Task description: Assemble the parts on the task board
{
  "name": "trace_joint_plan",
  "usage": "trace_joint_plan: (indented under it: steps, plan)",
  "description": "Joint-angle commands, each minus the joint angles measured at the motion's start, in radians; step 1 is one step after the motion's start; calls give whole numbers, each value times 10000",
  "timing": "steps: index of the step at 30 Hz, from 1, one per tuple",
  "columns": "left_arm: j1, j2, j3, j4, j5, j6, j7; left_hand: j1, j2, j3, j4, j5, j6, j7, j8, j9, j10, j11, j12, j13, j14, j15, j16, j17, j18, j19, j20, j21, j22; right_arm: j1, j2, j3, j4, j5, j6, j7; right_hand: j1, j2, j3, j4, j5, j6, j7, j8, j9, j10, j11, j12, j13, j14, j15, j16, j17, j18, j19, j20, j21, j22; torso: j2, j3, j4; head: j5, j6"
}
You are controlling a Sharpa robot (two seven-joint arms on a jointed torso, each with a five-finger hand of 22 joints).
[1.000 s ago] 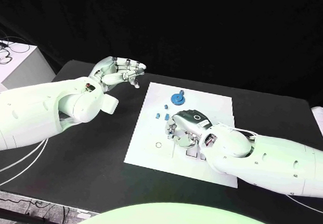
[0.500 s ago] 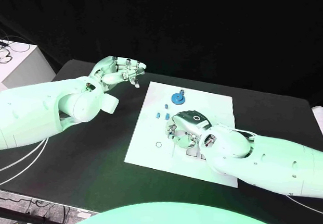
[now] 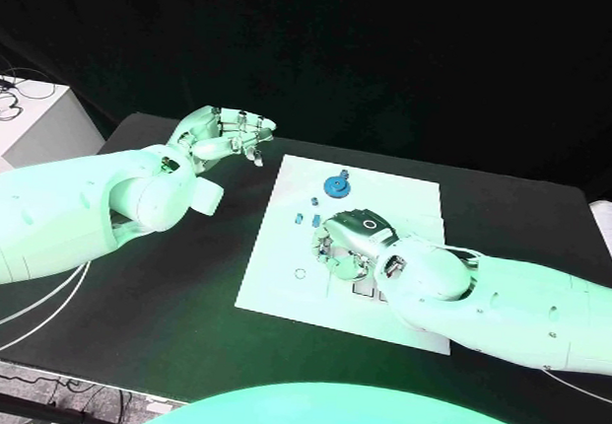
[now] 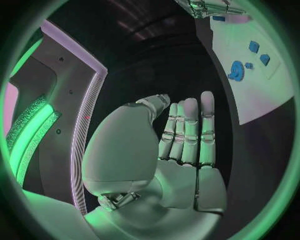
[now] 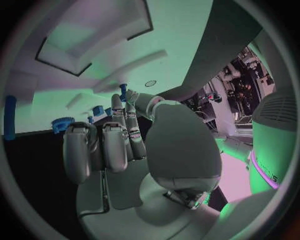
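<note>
Head view: white rectangular task board (image 3: 287, 280) at frame centre on black worktop (image 3: 171, 290); blue round gear part (image 3: 337, 186) near board's top edge. Right hand (image 3: 344, 243) curled over board middle, grasp unclear. Left hand (image 3: 224, 134) spread, empty, upper left beside board.

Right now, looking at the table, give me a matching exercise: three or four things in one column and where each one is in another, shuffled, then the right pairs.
Things:
1. left hand
2. right hand
3. blue gear
4. task board

Places:
A. over the middle of the board
B. on the board's far part
C. raised beyond the board's far left corner, holding nothing
D. flat on the black table

Pairs: 1-C, 2-A, 3-B, 4-D
</note>
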Motion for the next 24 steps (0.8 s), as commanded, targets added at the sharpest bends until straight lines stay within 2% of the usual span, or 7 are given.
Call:
trace_joint_plan:
  steps: [1,14,19,22,24]
  plan:
    - [11,2,8,33,-27,152,76,0,116,-55,-3,11,-25,28,-58,-15,49,35,-43,-9,-65,32,-42,-14,132,88,7,-67,-15,-12,27,-4,2,-435,242,-128,47,119,12,-65,51,-46,36,65,15,546,-480,20,17,544,-30,-33,54,-101,728,-71,-35,2231,-4,-3,-4,-12,1]
    - [15,-21,8,46,-31,155,65,0,116,-55,-3,11,-25,28,-58,-15,49,35,-43,-9,-65,32,-42,-14,132,88,7,-67,-15,-19,78,-27,-23,-583,613,-65,11,119,9,-93,50,-53,39,70,40,552,-476,-7,14,544,-26,-30,50,-102,729,-68,-32,2234,5,1,-8,-39,1]
    - [15,-27,8,46,-32,161,52,0,116,-55,-3,11,-25,28,-58,-15,49,35,-43,-9,-65,32,-42,-14,132,88,7,-67,-15,-25,81,-37,-31,-585,591,16,-92,75,-55,-99,51,-51,41,86,78,546,-469,-49,6,537,-18,-47,18,-95,719,-61,-72,2227,5,2,-9,-51,1]
    - [15,-31,8,45,-32,165,37,0,116,-55,-3,11,-25,28,-58,-15,49,35,-43,-9,-65,32,-42,-14,132,88,7,-67,-15,-28,77,-41,-40,-559,444,76,-354,-91,-209,-47,43,-214,53,-10,79,361,-405,-207,-40,530,34,-45,4,-82,697,-29,-159,2209,6,1,-10,-74,1]
    - [16,-32,8,44,-33,168,29,2,134,-69,11,12,-27,27,-60,-16,57,35,-51,-21,-63,33,-53,-14,133,90,10,-79,-21,-28,74,-43,-48,-529,325,116,-686,-384,-425,86,30,-517,126,-214,7,150,-304,-357,-92,522,119,-57,-28,-61,664,15,-291,2177,5,1,-10,-72,1]
